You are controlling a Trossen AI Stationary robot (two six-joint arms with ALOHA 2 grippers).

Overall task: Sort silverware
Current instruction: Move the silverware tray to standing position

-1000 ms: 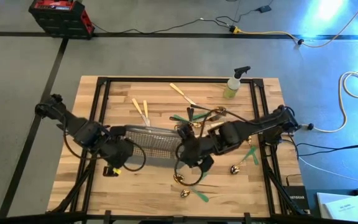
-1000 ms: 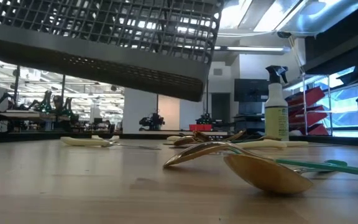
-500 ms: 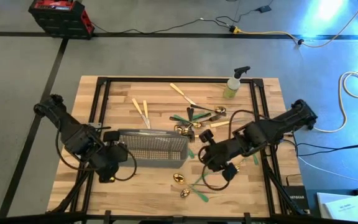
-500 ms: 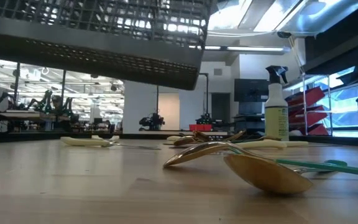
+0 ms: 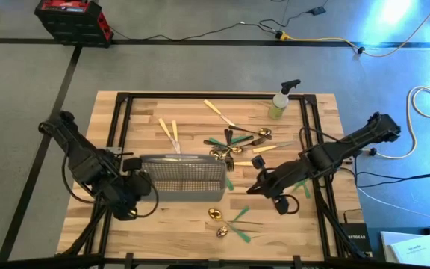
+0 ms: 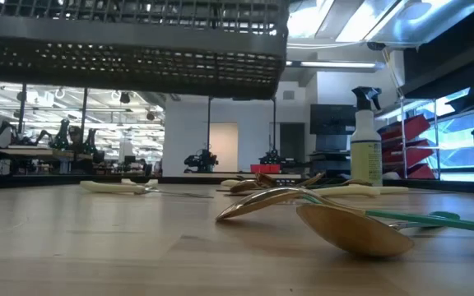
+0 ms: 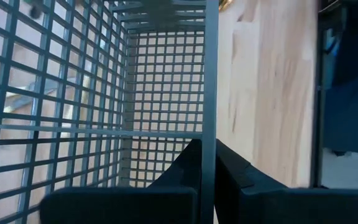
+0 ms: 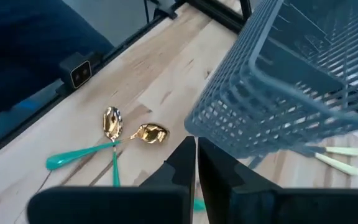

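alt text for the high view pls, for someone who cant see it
Overhead view of a wooden table: the left gripper, shut on the grey wire-mesh caddy, holds it by its left end, while the right gripper is shut and empty just right of it. Gold-headed silverware lies scattered behind and in front of the caddy, with a spray bottle at the back right.

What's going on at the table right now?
The left gripper is shut on the front long wall of the wire basket near its left end, holding it above the wooden table. The right gripper is shut and empty, beside the basket's other end. Spoons, forks and knives lie scattered on the table, unsorted. A spray bottle stands at the far edge.
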